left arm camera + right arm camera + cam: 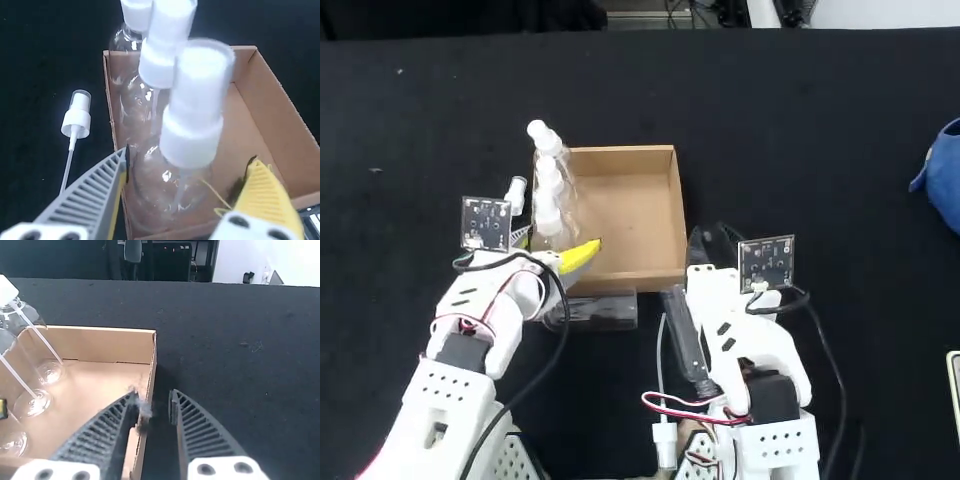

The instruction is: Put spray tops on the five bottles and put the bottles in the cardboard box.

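Left gripper (pixel 187 157) is at the near-left corner of the cardboard box (pixel 640 215), fingers spread either side of the nearest bottle (pixel 172 192). That bottle stands inside against the left wall with its top on; contact unclear. Two more capped bottles (pixel 550 180) stand behind it along the same wall. One loose spray top (pixel 76 114) lies on the table (pixel 800 130) just left of the box. Right gripper (pixel 153 395) is at the near-right corner, fingers slightly apart just outside the right wall.

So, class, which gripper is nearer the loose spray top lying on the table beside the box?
Left. The left gripper straddles a bottle at the cardboard box wall beside the spray top; the right gripper is just outside the opposite wall, across the box.
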`<state>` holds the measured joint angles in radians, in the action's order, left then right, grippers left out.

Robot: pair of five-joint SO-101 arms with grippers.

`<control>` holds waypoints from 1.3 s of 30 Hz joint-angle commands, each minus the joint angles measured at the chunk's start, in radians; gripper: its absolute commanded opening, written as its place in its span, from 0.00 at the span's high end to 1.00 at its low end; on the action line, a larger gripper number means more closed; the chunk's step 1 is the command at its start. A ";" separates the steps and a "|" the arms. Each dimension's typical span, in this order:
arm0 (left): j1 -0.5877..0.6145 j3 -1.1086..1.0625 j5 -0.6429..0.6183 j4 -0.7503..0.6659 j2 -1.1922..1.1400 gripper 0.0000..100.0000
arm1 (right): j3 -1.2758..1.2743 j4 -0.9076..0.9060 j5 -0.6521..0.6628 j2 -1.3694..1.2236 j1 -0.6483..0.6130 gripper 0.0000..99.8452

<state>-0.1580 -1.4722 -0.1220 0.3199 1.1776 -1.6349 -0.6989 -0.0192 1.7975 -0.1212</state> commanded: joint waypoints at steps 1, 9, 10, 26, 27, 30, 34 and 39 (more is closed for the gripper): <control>0.008 0.097 -0.011 0.035 0.011 0.76 | 0.004 0.023 0.008 0.084 0.020 0.91; 0.008 0.300 -0.012 0.371 0.011 0.76 | 0.004 0.023 0.006 0.084 0.020 0.91; 0.008 0.318 -0.012 0.405 0.011 0.76 | 0.004 0.023 0.005 0.084 0.020 0.91; 0.008 0.561 -0.014 0.827 0.011 0.76 | 0.002 0.025 0.003 0.084 0.020 0.91; 0.008 0.582 -0.014 0.855 0.011 0.76 | 0.002 0.025 0.003 0.084 0.020 0.91; 0.008 0.624 -0.006 0.945 0.011 0.76 | 0.002 0.025 0.003 0.084 0.020 0.91; 0.082 0.608 -0.003 1.030 0.011 0.76 | 0.002 0.025 0.003 0.084 0.020 0.91; 0.288 0.627 0.103 1.065 0.011 0.76 | 0.001 0.025 0.003 0.084 0.015 0.91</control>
<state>-0.0169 -0.9122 -0.1250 1.3541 1.1776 -1.6349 -0.6989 -0.0192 1.7975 -0.1212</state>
